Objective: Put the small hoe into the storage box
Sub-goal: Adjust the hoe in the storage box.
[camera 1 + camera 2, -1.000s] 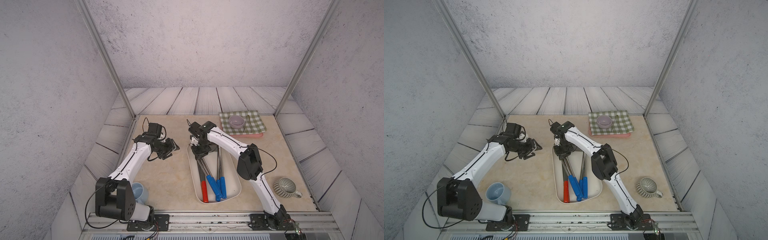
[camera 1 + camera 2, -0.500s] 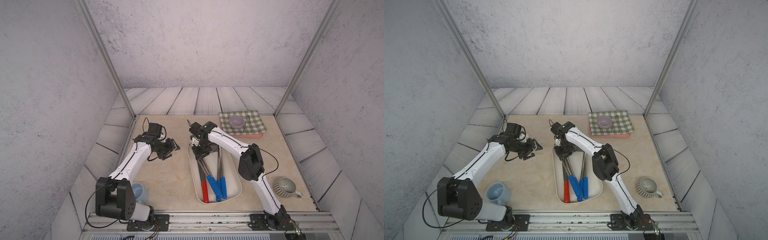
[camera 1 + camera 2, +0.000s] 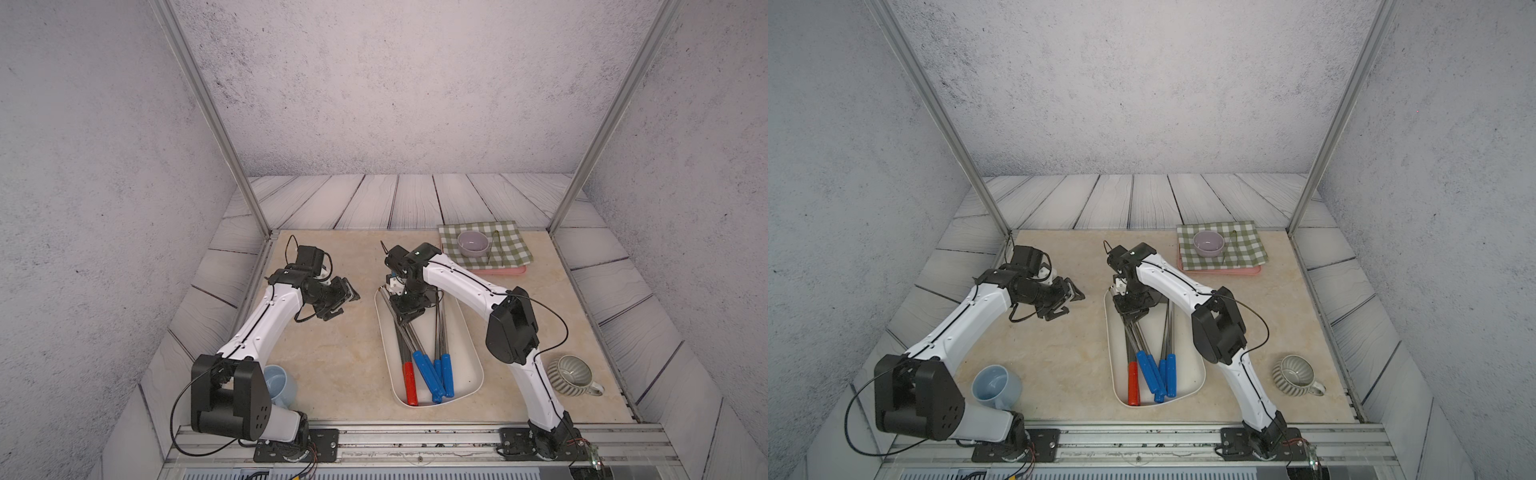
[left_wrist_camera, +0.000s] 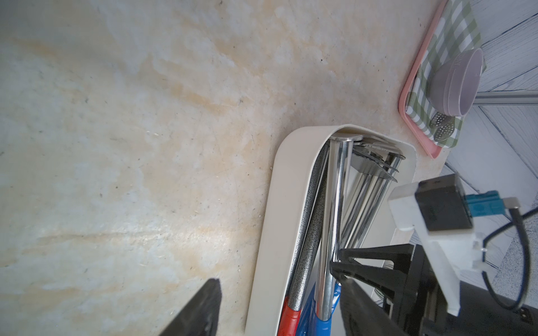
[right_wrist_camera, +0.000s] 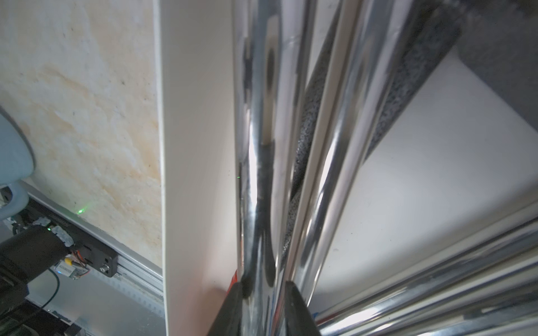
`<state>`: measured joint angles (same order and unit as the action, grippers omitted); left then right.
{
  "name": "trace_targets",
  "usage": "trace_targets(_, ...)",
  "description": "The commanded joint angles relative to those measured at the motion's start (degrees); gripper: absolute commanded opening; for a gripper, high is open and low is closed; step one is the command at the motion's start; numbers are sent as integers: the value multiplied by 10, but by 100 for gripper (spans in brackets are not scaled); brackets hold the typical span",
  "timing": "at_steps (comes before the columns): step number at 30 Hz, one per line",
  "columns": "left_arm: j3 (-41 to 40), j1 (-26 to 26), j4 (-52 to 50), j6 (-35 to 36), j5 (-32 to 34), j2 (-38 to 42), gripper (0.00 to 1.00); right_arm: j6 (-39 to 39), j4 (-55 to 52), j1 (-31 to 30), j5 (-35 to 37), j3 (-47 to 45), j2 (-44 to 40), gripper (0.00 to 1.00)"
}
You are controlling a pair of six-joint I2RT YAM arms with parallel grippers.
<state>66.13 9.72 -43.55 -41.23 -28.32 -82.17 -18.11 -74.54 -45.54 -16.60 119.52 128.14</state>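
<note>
Beige marbled desk (image 3: 332,365) spreads open left of the shallow cream-white storage box (image 3: 467,353); over it the left hand (image 3: 345,303) hovers, spread wide. At the box's far end, hard by its left rim, the right hand (image 3: 405,320) points down, narrowly pinching the chrome-shafted, blue-handled small hoe (image 4: 334,189), which lies inside the box.

Smooth cream plastic storage box (image 4: 282,203); inside it, a mirror-polished metal shaft (image 4: 334,203) and a speckled rough-coated shaft (image 4: 310,232); beside it, matt marbled tabletop (image 4: 145,145).
</note>
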Motion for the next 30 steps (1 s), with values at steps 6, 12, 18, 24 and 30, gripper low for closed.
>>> trace_targets(6, -2, -5, -6, 9, 3, 3, 67, -16, 21, -18, -5, -91, 13, 11)
trace_targets(12, -3, -5, -8, 10, 3, 4, 67, -18, 19, -20, 14, -79, -7, 14)
trace_targets(18, 1, -5, -9, 12, 3, 7, 68, -15, -19, -17, 55, -10, -41, 32)
trace_targets(24, 6, -5, -14, 17, 6, 12, 68, -26, -34, -7, 78, 30, -86, 41)
trace_targets(30, 23, -6, -12, 44, 16, 21, 68, -36, -10, 27, 122, -1, -174, 52)
